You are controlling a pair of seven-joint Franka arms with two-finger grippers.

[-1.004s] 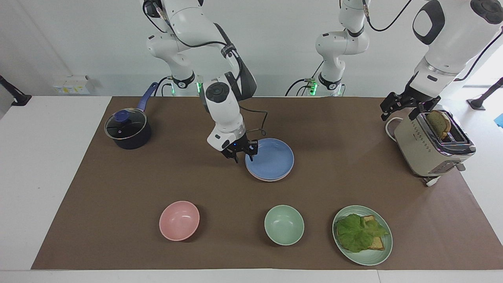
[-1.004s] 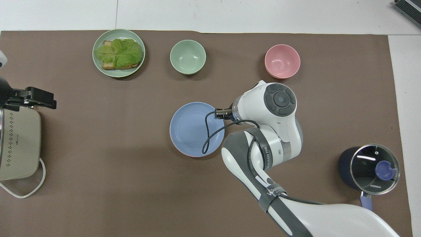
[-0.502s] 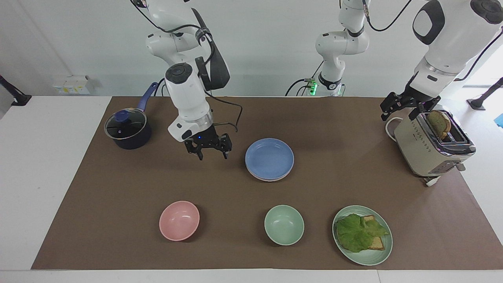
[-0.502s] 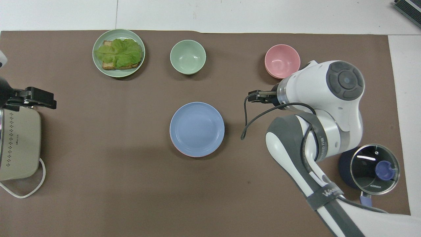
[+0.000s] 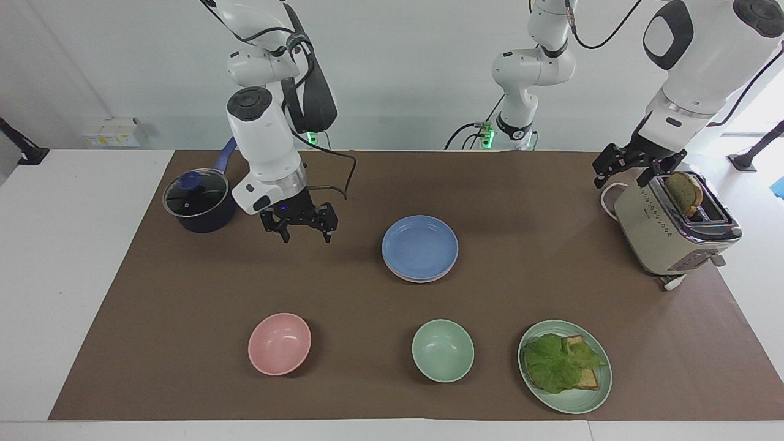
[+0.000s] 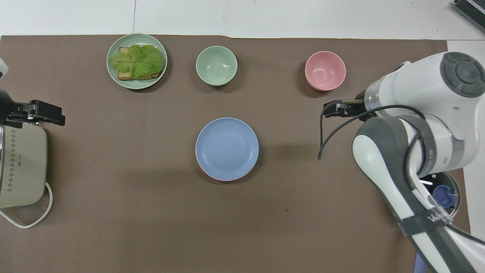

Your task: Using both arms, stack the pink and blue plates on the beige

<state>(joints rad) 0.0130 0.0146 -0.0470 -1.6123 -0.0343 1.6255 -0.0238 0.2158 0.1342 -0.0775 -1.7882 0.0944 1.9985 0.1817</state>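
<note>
The blue plate (image 5: 420, 246) (image 6: 227, 148) lies on top of a stack in the middle of the brown mat. A thin rim of the pink plate (image 5: 422, 280) (image 6: 213, 176) shows under it. The beige plate is hidden beneath them. My right gripper (image 5: 304, 234) (image 6: 334, 110) hangs open and empty over bare mat between the stack and the pot, apart from the plates. My left gripper (image 5: 620, 176) (image 6: 45, 113) waits open and empty beside the toaster at the left arm's end.
A dark pot with a glass lid (image 5: 199, 202) (image 6: 441, 193) sits at the right arm's end. Farther from the robots stand a pink bowl (image 5: 279, 343), a green bowl (image 5: 443, 350) and a green plate with lettuce and toast (image 5: 565, 365). The toaster (image 5: 670, 223) holds bread.
My right gripper let go of the blue plate's rim, opened, and swung away toward the pot. The stack and the left arm have not moved.
</note>
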